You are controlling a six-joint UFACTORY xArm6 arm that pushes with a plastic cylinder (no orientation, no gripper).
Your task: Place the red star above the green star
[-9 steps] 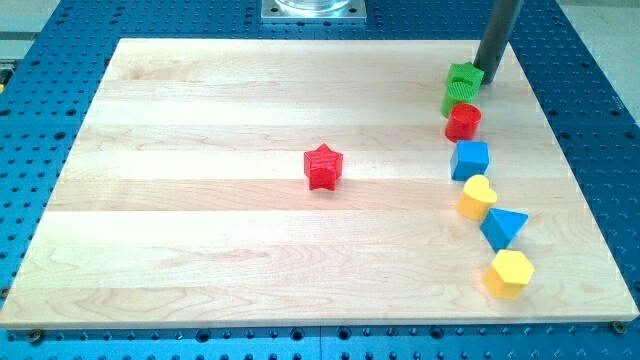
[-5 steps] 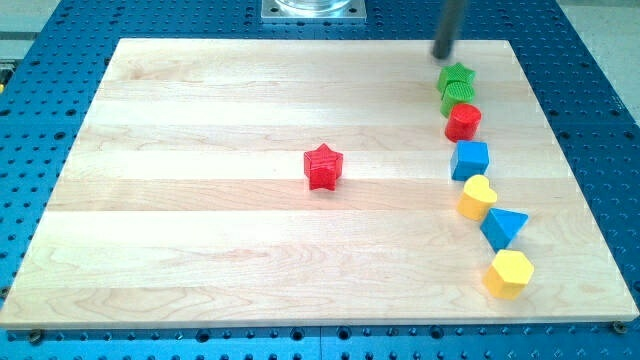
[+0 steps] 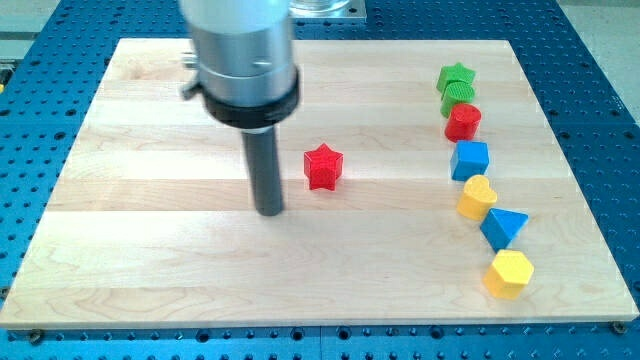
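Wooden board (image 3: 150,250) carries a red star (image 3: 323,166) (alone mid-board) and seven blocks along the right.

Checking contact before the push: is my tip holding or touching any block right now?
Nothing held: my tip stands apart, left of the red star.

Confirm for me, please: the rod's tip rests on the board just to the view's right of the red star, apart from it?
Not quite: in the camera view, my tip rests to the view's left of the red star, apart from it.
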